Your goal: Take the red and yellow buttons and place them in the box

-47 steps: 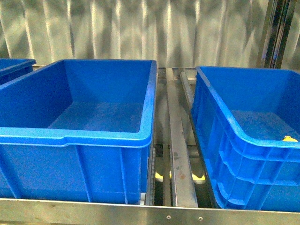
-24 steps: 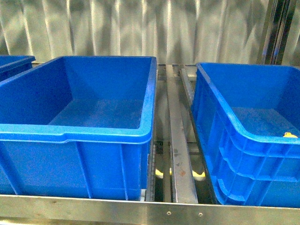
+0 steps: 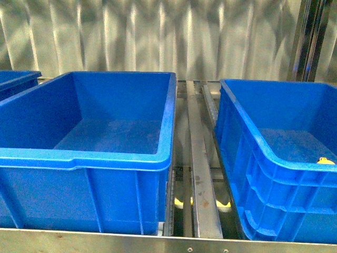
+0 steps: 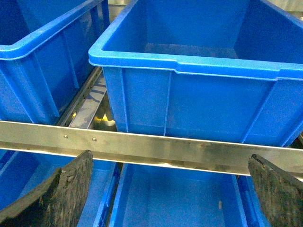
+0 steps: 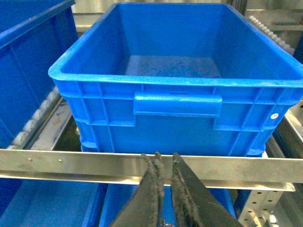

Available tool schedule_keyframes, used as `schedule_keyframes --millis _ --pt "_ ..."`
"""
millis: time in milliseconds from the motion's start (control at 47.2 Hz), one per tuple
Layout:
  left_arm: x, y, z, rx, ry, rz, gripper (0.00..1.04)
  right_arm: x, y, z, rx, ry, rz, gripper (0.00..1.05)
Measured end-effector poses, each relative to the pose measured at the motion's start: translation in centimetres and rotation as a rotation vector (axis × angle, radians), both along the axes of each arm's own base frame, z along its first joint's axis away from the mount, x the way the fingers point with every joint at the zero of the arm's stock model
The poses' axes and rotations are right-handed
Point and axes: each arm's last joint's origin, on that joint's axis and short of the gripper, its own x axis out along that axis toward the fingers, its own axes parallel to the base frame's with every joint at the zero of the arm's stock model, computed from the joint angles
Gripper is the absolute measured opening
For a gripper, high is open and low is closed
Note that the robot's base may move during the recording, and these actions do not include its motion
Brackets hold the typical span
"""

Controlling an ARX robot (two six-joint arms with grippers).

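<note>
Metal rack [image 3: 202, 174] w/ 3 blue bins [image 3: 105, 153] side by side
</note>
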Motion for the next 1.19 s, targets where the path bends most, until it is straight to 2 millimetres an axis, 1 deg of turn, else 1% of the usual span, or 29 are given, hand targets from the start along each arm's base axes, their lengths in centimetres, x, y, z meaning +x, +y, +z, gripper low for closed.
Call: schedule_keyframes --millis 42,106,127,191,275,466,508,572,1186 --pt "0.0 0.0 0.0 0.0 0.0 0.0 0.97 0.0 0.0 0.0 0.0 0.0 0.0 0.16" --pt "0.0 0.0 0.0 0.0 0.0 0.0 0.97 0.0 0.0 0.0 0.0 0.0 0.0 0.32" --pt "0.0 0.0 0.0 0.0 0.0 0.0 0.97 0.0 0.0 0.0 0.0 0.0 0.0 0.34" --pt "0.0 0.0 0.0 0.0 0.0 0.0 0.97 0.0 0.0 0.0 0.0 0.0 0.0 0.5" --pt "0.0 0.0 0.0 0.0 0.0 0.0 0.97 0.0 0.0 0.0 0.0 0.0 0.0 0.6" --pt "0.0 0.0 0.0 0.0 0.0 0.0 0.97 0.0 0.0 0.0 0.0 0.0 0.0 1.02" --pt "0.0 0.0 0.0 0.0 0.0 0.0 0.97 0.0 0.0 0.0 0.0 0.0 0.0 1.04" --pt "0.0 0.0 0.0 0.0 0.0 0.0 0.97 0.0 0.0 0.0 0.0 0.0 0.0 1.02" --pt "0.0 0.0 0.0 0.0 0.0 0.0 0.97 0.0 0.0 0.0 0.0 0.0 0.0 1.02"
